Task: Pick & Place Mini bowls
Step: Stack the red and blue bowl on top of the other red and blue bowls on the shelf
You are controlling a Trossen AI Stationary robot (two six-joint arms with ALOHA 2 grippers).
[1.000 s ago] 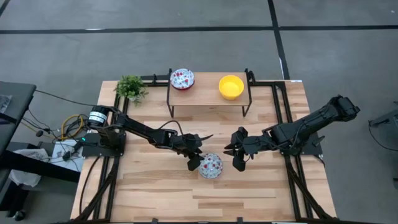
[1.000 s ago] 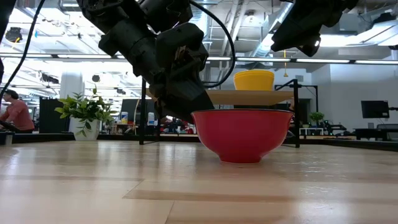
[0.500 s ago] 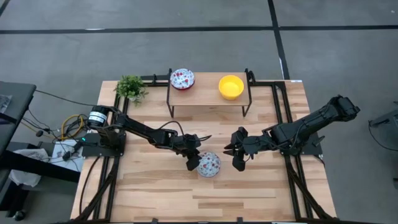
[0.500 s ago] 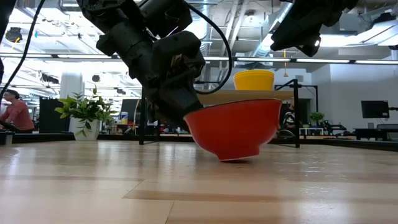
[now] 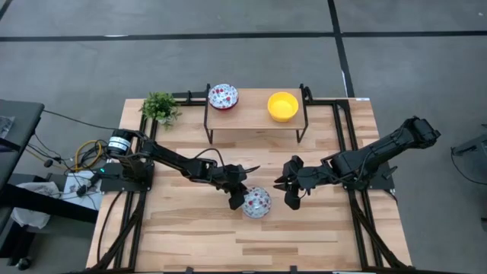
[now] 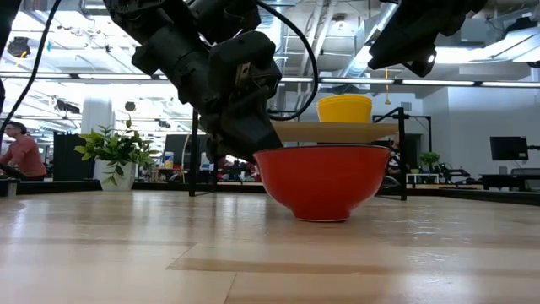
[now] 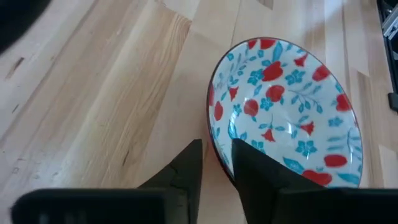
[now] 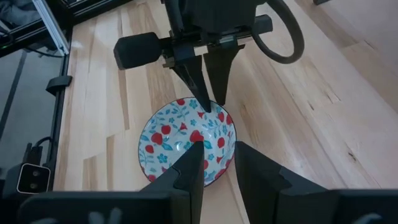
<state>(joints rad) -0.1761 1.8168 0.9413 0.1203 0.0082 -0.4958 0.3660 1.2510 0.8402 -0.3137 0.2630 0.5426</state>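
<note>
My left end effector (image 7: 216,163) straddled the near rim of the floral bowl (image 7: 283,115), one finger inside, one outside, narrowly parted. The bowl sat flat on the surface (image 7: 93,99); it looked stiff, glossy, slippery, so the rim seemed the only hold.

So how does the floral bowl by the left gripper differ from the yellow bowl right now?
The floral bowl sits on the table top; the yellow bowl stands up on the small raised shelf. The floral bowl is patterned inside and red outside; the yellow one is plain. The left gripper straddles the floral bowl's rim; nothing touches the yellow bowl. Both sit upright.
</note>
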